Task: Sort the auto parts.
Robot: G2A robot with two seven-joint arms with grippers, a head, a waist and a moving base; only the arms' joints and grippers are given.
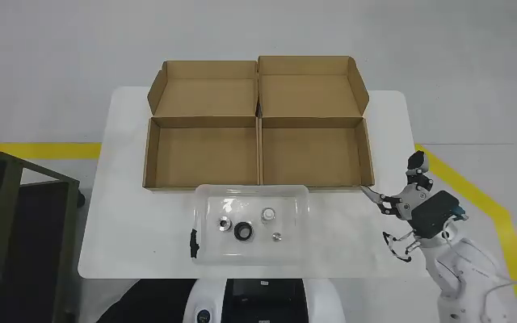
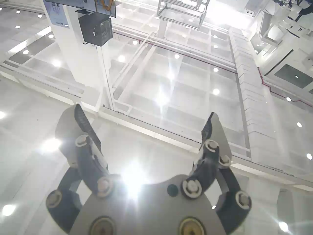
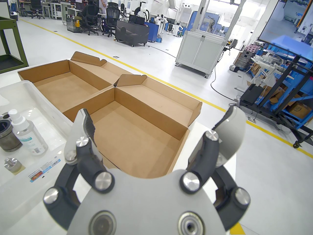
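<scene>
Sorting looks unstarted: parts (image 1: 245, 231) sit in the tray (image 1: 250, 189) at the table's (image 1: 121, 226) front edge, right gripper (image 1: 386, 220) wide by the right edge, left gripper (image 2: 146, 123) wide, so next comes reaching for one.

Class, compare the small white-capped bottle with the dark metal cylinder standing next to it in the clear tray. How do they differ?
The bottle is clear plastic with a white cap and a printed label; the cylinder is dull dark metal. The bottle looks taller and narrows to its cap; the cylinder is shorter with straight sides. Both stand upright, side by side, in the clear tray.
</scene>
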